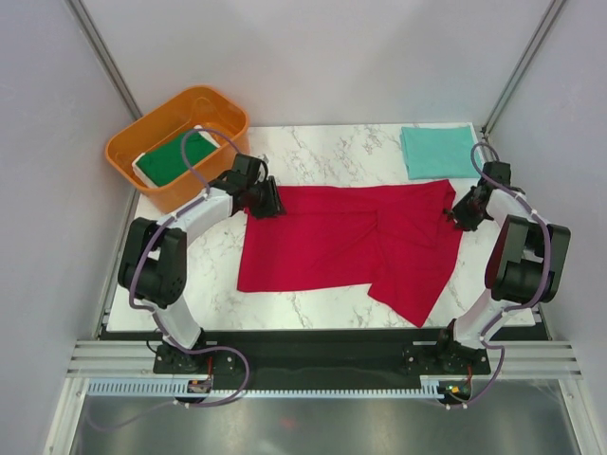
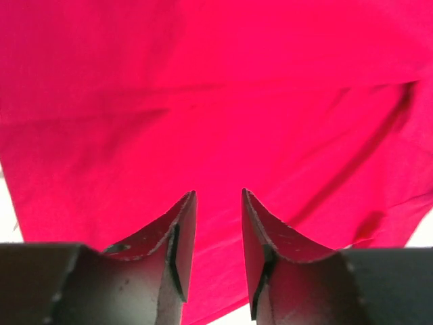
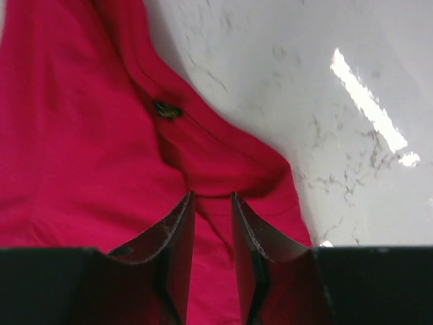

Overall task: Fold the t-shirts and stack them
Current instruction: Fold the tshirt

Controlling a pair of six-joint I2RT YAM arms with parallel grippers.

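red shirt (image 1: 332,242) lies spread on the counter (image 1: 322,152) (its right side doubled over in creases). left claw (image 1: 269,201) is at its far left corner, spread, holding nothing. right claw (image 1: 457,214) is at the far right corner, slightly spread over the cloth. teal shirt (image 1: 438,150) lies folded far right; green shirt (image 1: 175,156) is in the tub (image 1: 123,156)

My orange tub (image 1: 133,178) sat at the far left corner of my white marble tabletop (image 1: 322,152); plain grey walls (image 1: 313,57) closed in my bench on three sides; a black strip (image 1: 322,349) ran along the near edge.
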